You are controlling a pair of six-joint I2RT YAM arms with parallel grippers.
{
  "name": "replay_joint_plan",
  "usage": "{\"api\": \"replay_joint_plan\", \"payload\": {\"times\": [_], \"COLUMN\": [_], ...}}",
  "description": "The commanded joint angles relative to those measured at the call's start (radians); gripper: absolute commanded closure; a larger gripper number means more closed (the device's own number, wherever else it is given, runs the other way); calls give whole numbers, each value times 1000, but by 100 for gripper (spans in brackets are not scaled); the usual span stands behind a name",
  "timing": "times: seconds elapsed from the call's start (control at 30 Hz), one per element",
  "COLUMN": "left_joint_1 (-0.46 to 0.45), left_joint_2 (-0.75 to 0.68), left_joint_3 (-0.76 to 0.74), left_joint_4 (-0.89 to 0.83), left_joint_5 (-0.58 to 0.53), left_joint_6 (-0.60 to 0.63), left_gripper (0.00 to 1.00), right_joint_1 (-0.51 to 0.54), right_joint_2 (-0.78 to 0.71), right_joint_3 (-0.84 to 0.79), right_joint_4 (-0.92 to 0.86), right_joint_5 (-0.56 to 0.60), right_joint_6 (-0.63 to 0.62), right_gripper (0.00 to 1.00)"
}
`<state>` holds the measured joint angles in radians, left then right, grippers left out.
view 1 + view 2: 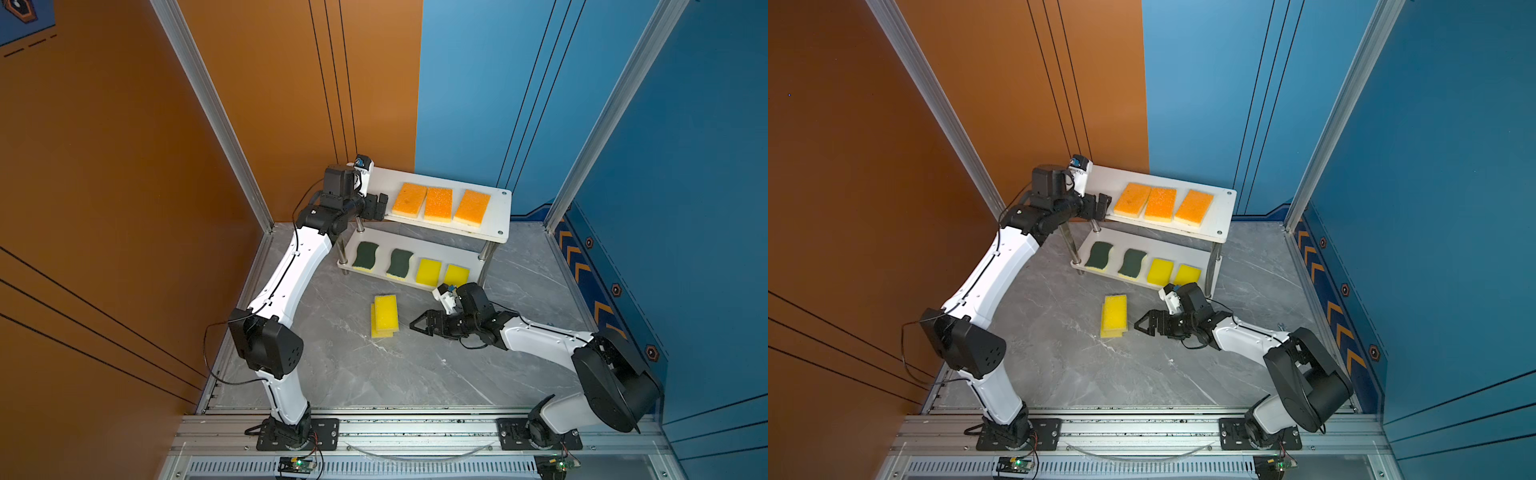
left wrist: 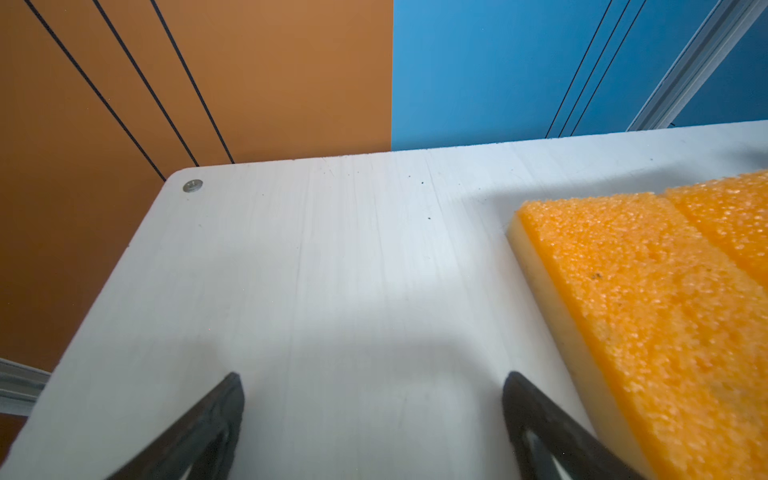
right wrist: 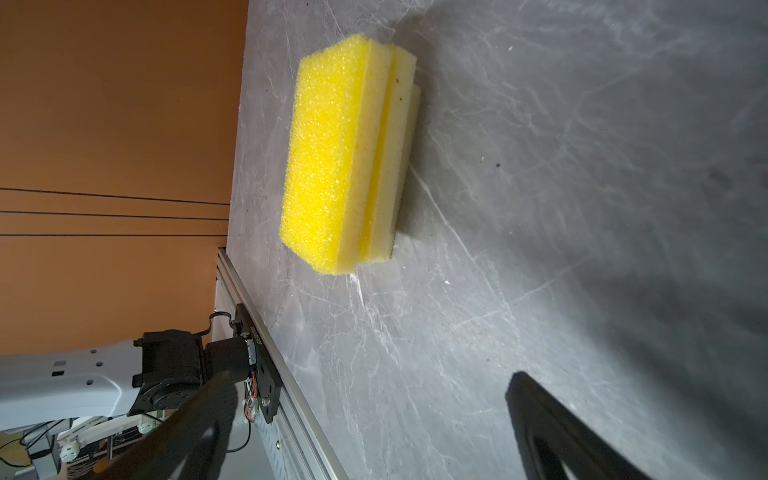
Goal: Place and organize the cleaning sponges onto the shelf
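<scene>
Shelf [image 1: 496, 216] is mostly loaded. Top board: three orange sponges [image 1: 439, 203] in a row, the left two touching, the right one just beside. Lower board: two green pads [image 1: 365, 254], then two yellow sponges [image 1: 429, 270], all side by side.

Left over: a yellow stack [image 1: 385, 315] on the table [image 1: 374, 374], in front of the shelf and well apart from it. Right wrist view shows stacked layers [image 3: 332, 162], slightly offset. Looks like three, but I can't count for sure.

Right gripper [image 1: 417, 324] is low over the table, just beside the stack and pointing at it. Jaws are spread wide with nothing between them. It isn't touching the stack.

Left gripper [image 1: 382, 206] sits at the left end of the top board, beside the leftmost orange sponge [image 2: 648, 316]. Left wrist view shows both fingers wide apart over bare board [image 2: 332, 270], holding nothing.

Step in hand, as I read it: left arm moving slowly beside the leftmost orange sponge, right arm holding still by the stack. A pick from the stack calls for closing the gap and getting the fingers around the top sponge only, not the whole pile. The foam is soft and the layers are offset, so a low grab may drag the ones below.

Free space is on the top board's left end. The lower row looks full from here, though its back part is hidden under the top board.
</scene>
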<state>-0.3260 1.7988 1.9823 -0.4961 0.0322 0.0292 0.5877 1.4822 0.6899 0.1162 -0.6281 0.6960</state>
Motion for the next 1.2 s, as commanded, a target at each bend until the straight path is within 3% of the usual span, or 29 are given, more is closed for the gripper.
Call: {"api": "replay_joint_plan", "payload": {"times": [0.0, 0.43, 1.17], "left_joint_1": [7, 4, -50], "left_joint_2": [-15, 33, 77], "left_joint_3": [0, 57, 100], "left_joint_4": [7, 8, 8], "left_joint_5": [37, 78, 40], "left_joint_6": [-14, -37, -22], "left_gripper": [2, 2, 2], "right_joint_1": [-6, -6, -14], "right_joint_2": [7, 7, 7], "right_joint_3": [-8, -8, -16], "right_joint_4": [11, 13, 16], "right_joint_5": [-12, -11, -15], "right_joint_6": [8, 7, 5], "right_gripper": [0, 0, 0]}}
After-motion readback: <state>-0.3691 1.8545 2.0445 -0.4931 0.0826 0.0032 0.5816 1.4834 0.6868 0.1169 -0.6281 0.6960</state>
